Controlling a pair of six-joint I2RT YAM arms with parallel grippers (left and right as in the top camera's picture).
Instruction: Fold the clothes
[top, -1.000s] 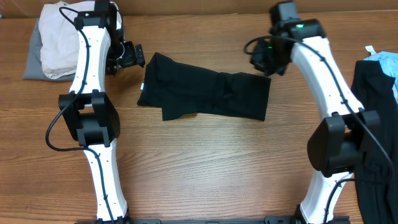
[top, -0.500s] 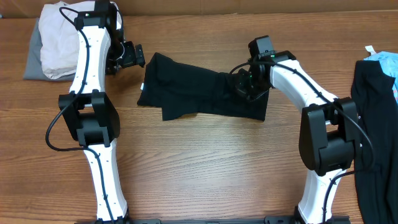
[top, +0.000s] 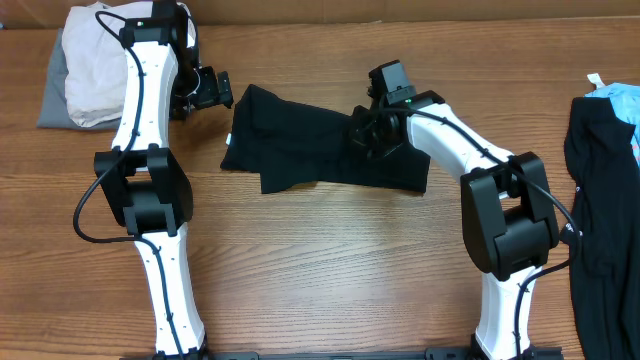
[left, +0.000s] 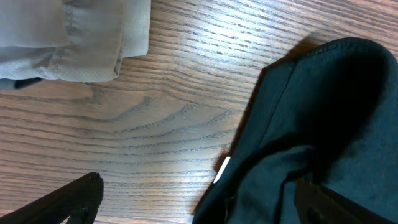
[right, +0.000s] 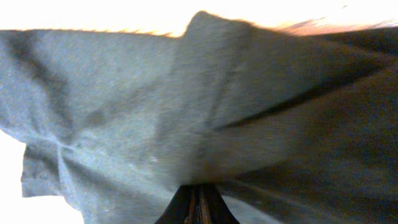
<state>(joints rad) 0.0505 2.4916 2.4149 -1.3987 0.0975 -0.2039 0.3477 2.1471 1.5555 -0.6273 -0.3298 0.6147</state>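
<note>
A black T-shirt (top: 310, 148), folded into a long strip, lies across the middle of the table. My right gripper (top: 366, 136) is shut and sits low over the strip's right half. In the right wrist view its fingertips (right: 199, 190) are pressed together against the dark fabric (right: 155, 106), with nothing visibly between them. My left gripper (top: 222, 92) hangs open by the shirt's upper left corner. In the left wrist view its fingers (left: 71, 198) straddle bare wood and the shirt's edge (left: 311, 112), where a small white tag (left: 222, 169) shows.
A cream garment (top: 92, 68) lies on a grey one (top: 50, 104) at the back left, and its hem (left: 74, 37) shows in the left wrist view. More black cloth (top: 600, 200) and a light blue piece (top: 622, 100) lie at the right edge.
My right arm has swung left and down, from beyond the shirt's right end to over its right half. The left arm and the shirt have stayed put.
</note>
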